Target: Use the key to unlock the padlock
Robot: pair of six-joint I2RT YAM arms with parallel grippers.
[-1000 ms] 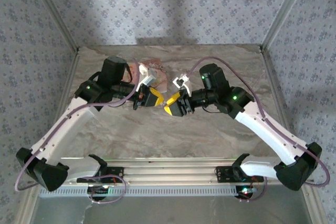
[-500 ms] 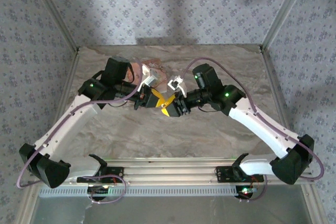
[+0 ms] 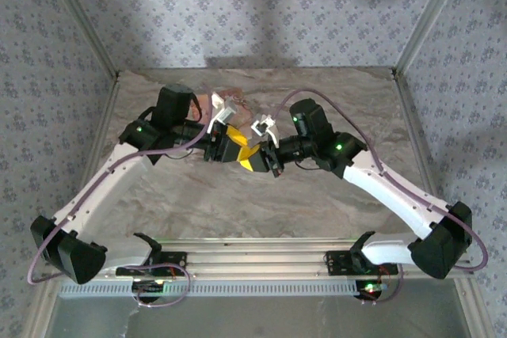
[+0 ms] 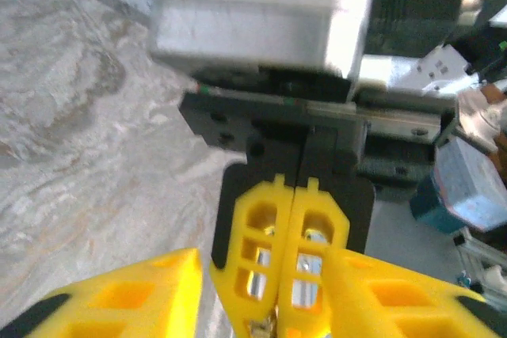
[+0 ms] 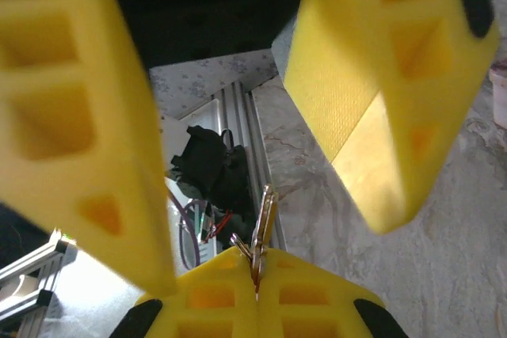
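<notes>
A second ago the two pincers hung barely apart over the middle of the desk (image 3: 238, 203). Now the right arm has slid left and the tips meet. The right pincer (image 5: 255, 271) was spread then. Now it is clenched tight on the key (image 5: 264, 215). The left pincer (image 3: 232, 148) was pinched then. Now it has let go, and its yellow fingers (image 5: 384, 77) stand apart, one on each side of the key, not touching it.

The key is thin and pale gold. It sticks straight out of the right pincer's tips, in line with them. Its long side runs left to right, and its free end points left, at the left pincer. A small ring (image 5: 240, 244) hangs at its held end. From above the key is too small to see, so I cannot tell if it is level.
</notes>
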